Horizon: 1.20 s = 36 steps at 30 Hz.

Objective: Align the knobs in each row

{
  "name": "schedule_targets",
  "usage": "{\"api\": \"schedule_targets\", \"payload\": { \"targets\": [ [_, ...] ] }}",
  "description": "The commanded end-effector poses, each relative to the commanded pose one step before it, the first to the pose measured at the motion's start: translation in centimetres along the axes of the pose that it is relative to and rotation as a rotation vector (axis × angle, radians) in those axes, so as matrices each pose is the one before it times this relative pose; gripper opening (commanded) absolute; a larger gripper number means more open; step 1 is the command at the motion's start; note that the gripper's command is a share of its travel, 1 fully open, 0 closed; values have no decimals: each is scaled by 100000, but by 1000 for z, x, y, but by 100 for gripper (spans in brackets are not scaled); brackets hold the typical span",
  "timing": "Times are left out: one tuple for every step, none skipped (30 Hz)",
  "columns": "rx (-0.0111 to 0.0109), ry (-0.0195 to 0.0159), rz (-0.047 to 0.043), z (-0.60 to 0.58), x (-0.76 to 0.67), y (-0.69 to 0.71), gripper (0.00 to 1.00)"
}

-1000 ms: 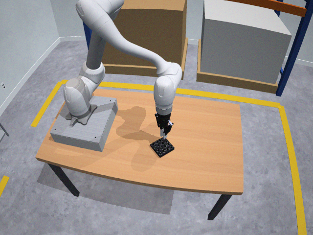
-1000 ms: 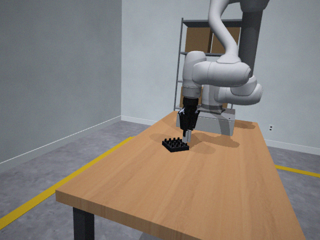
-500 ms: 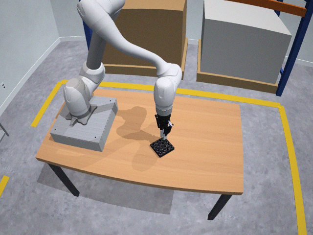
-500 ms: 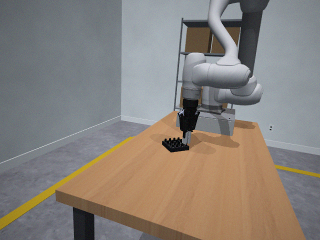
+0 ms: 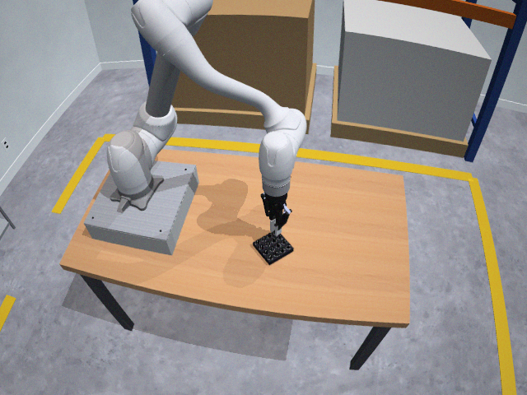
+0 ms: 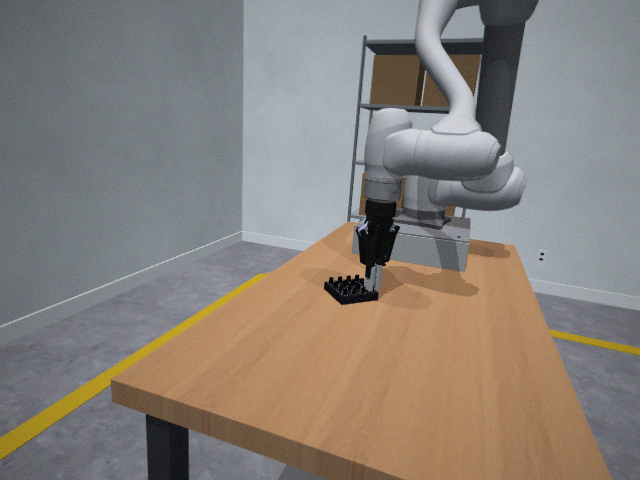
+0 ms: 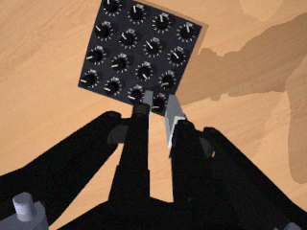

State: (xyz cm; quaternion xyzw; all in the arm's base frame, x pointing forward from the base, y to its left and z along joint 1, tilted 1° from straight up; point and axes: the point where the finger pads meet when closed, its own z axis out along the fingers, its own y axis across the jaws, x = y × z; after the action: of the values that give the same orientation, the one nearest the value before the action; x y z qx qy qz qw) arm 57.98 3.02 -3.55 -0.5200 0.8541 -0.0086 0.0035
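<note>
Black, the gripper [image 5: 275, 233] [image 6: 372, 288] [image 7: 158, 104] holds its fingertips narrowly apart around a corner knob [image 7: 158, 104]; whether they pinch it cannot be told. The labels are too small to read. The squarish knob box [image 5: 275, 248] [image 6: 351, 296] [image 7: 131, 59] sits diagonally on the table [image 5: 340, 255] [image 6: 361, 372] [image 7: 43, 43].

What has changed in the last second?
The grey-tipped black fingers moved down, closer to one corner of the black, square knob box. I see nothing taken hold of or let go. The box stayed in place.
</note>
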Motion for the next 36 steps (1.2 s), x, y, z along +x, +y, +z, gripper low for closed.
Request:
{"api": "schedule_targets", "payload": {
  "targets": [
    [1,-23,-2,-3,-6,1,12],
    [0,0,0,0,0,0,12],
    [0,0,0,0,0,0,12],
    [0,0,0,0,0,0,12],
    [0,0,0,0,0,0,12],
    [0,0,0,0,0,0,12],
    [0,0,0,0,0,0,12],
    [0,0,0,0,0,0,12],
    [0,0,0,0,0,0,12],
    [0,0,0,0,0,0,12],
    [0,0,0,0,0,0,12],
    [0,0,0,0,0,0,12],
    [0,0,0,0,0,0,12],
    [0,0,0,0,0,0,12],
    [0,0,0,0,0,0,12],
    [0,0,0,0,0,0,12],
    [0,0,0,0,0,0,12],
    [0,0,0,0,0,0,12],
    [0,0,0,0,0,0,12],
    [0,0,0,0,0,0,12],
    [0,0,0,0,0,0,12],
    [0,0,0,0,0,0,12],
    [0,0,0,0,0,0,12],
    [0,0,0,0,0,0,12],
    [0,0,0,0,0,0,12],
    [0,0,0,0,0,0,12],
    [0,0,0,0,0,0,12],
    [0,0,0,0,0,0,12],
    [0,0,0,0,0,0,12],
    [0,0,0,0,0,0,12],
    [0,0,0,0,0,0,12],
    [0,0,0,0,0,0,12],
    [0,0,0,0,0,0,12],
    [0,0,0,0,0,0,12],
    [0,0,0,0,0,0,5],
    [0,0,0,0,0,0,5]
  ]
}}
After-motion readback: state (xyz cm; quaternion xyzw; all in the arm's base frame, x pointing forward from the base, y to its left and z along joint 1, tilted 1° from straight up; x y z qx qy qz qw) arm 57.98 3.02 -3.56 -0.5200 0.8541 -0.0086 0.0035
